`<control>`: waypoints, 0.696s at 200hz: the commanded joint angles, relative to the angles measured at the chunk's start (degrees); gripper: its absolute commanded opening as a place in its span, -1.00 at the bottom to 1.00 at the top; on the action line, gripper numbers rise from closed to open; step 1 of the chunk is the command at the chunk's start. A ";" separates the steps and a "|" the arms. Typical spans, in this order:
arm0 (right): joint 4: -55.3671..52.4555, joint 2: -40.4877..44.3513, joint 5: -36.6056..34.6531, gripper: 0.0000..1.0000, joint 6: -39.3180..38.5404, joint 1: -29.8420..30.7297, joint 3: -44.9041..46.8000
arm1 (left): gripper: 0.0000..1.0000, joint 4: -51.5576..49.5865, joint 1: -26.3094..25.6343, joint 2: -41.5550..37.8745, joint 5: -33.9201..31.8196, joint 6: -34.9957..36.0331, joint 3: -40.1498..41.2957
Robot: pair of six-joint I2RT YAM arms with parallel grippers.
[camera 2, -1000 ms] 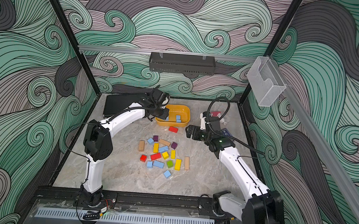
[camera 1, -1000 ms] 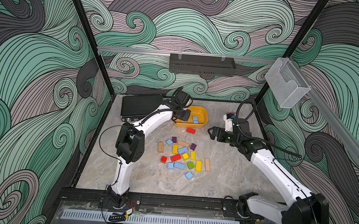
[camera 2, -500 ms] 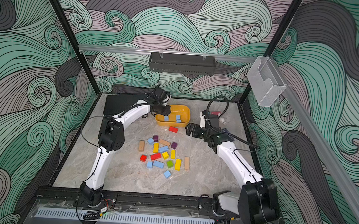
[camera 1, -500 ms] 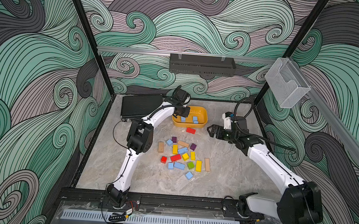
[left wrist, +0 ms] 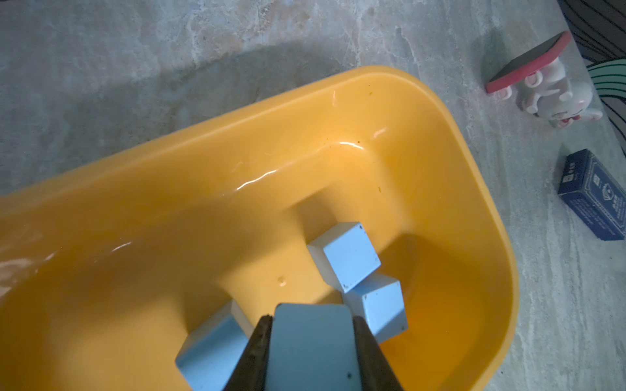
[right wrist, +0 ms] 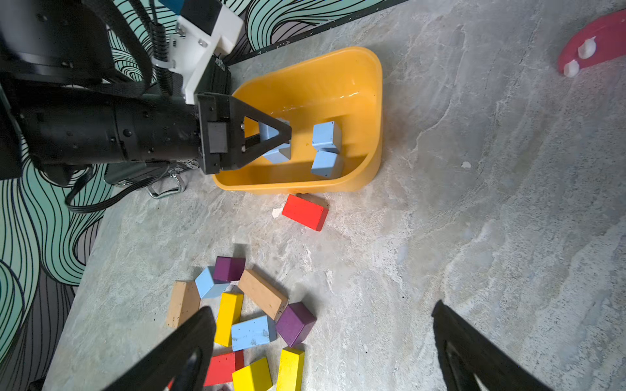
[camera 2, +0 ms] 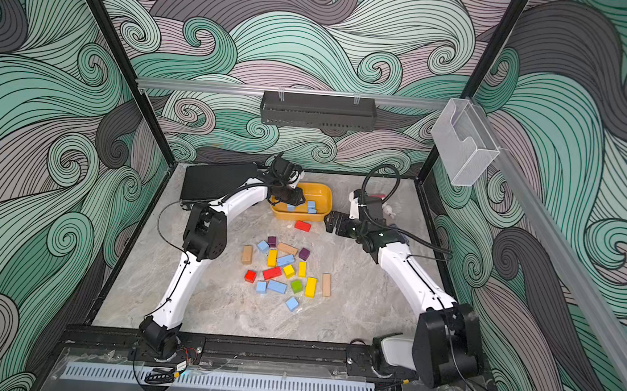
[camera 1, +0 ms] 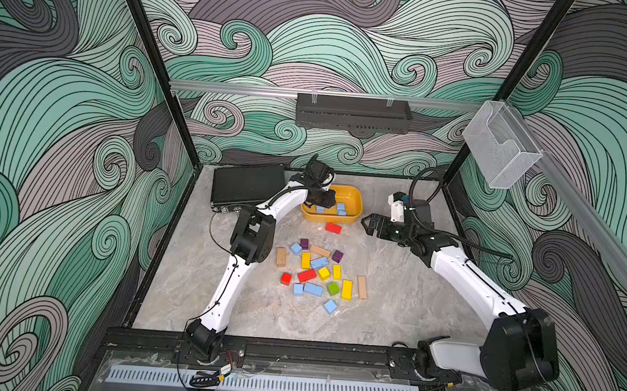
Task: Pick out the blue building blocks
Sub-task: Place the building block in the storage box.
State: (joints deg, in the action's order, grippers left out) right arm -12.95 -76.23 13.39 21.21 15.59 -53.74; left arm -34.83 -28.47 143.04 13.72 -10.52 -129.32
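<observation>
The left gripper (left wrist: 311, 320) pinches a blue block (left wrist: 311, 348) between narrow-set jaws, low inside the yellow tub (camera 1: 357, 201). The tub sits just above centre in both top views. Three more blue pieces lie in it: a first cube (left wrist: 349, 257) touching a second cube (left wrist: 376, 309), and a third block (left wrist: 213, 348) partly hidden by the gripper.

The right gripper (camera 1: 368, 223) hangs with jaws spread wide and empty, just right of the tub in a top view.

Below the tub, mid-frame, the mixed pile (camera 1: 317, 276) lies on the table (camera 1: 391, 303). It holds five blue pieces:
- An upper-left cube (camera 1: 295, 248).
- A middle bar (camera 1: 318, 262).
- A lower cube (camera 1: 298, 289) just beside a lower bar (camera 1: 313, 289).
- A lowest cube (camera 1: 330, 306), slightly apart.

A red block (camera 1: 333, 227) lies just below the tub.
</observation>
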 commanded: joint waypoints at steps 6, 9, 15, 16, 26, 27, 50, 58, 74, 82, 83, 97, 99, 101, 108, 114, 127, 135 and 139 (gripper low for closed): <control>0.69 -0.46 0.50 0.99 -1.13 -0.54 -1.34 | -0.78 -0.34 0.26 2.34 1.49 0.14 -3.55; 0.72 -0.42 0.50 0.99 -1.13 -0.62 -1.40 | -0.77 -0.53 0.26 2.47 1.49 0.15 -3.57; 0.58 -0.47 0.50 0.99 -1.19 -0.72 -1.46 | -0.74 -0.68 0.26 2.67 1.50 0.15 -3.79; 0.61 -0.49 0.50 0.99 -1.18 -0.73 -1.41 | -0.73 -0.72 0.30 2.72 1.54 0.15 -3.82; 0.63 -0.44 0.49 0.99 -1.20 -0.76 -1.37 | -0.67 -1.07 0.34 2.85 1.46 0.22 -3.84; 0.64 -0.43 0.49 0.99 -1.19 -0.79 -1.37 | -0.66 -1.09 0.34 2.85 1.43 0.23 -3.84; 0.62 -0.84 0.50 0.99 -1.35 -0.83 -1.44 | -0.52 -1.64 0.34 2.94 1.23 0.79 -3.80; 0.48 -1.06 0.59 0.99 -1.36 -0.76 -1.62 | -0.47 -1.81 0.33 2.93 1.10 0.87 -3.79; 0.32 -1.11 0.59 0.99 -1.35 -0.82 -1.63 | -0.35 -2.08 0.27 2.96 0.61 0.88 -3.80; 0.14 -1.12 0.59 0.99 -1.43 -0.86 -1.57 | -0.30 -2.24 0.35 2.98 0.32 0.93 -3.84; 0.13 -1.12 0.59 0.99 -1.44 -0.84 -1.56 | -0.29 -2.25 0.35 3.00 0.29 0.94 -3.79; -0.12 -0.94 0.59 0.99 -1.60 -0.90 -1.50 | -0.18 -2.38 0.43 2.94 -0.13 0.64 -3.74; -0.18 -0.88 0.59 0.99 -1.61 -0.89 -1.47 | -0.16 -2.40 0.39 2.88 -0.15 0.63 -3.77; -0.22 -0.86 0.59 0.99 -1.68 -0.91 -1.53 | -0.15 -2.47 0.42 2.86 -0.22 0.49 -3.75; -0.40 -0.77 0.54 0.99 -1.92 -0.91 -1.55 | -0.12 -2.52 0.43 2.81 -0.35 0.32 -3.69; -0.58 -0.68 0.50 0.99 -1.96 -0.88 -1.54 | -0.08 -2.61 0.44 2.77 -0.33 0.12 -3.83; -0.88 -0.51 0.50 0.99 -2.28 -0.84 -1.61 | 0.00 -2.69 0.50 2.57 -0.44 -0.09 -3.71; -1.09 -0.42 0.52 0.99 -2.32 -0.89 -1.75 | 0.05 -2.76 0.54 2.38 -0.44 -0.23 -3.75; -1.24 -0.38 0.54 0.99 -2.43 -0.86 -1.82 | 0.06 -2.85 0.52 2.24 -0.44 -0.28 -3.72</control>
State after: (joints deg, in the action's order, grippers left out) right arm -13.19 -76.90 13.78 19.92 15.07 -53.82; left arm -36.29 -28.25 145.14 13.89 -10.52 -131.22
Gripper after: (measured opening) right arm 0.995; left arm 0.512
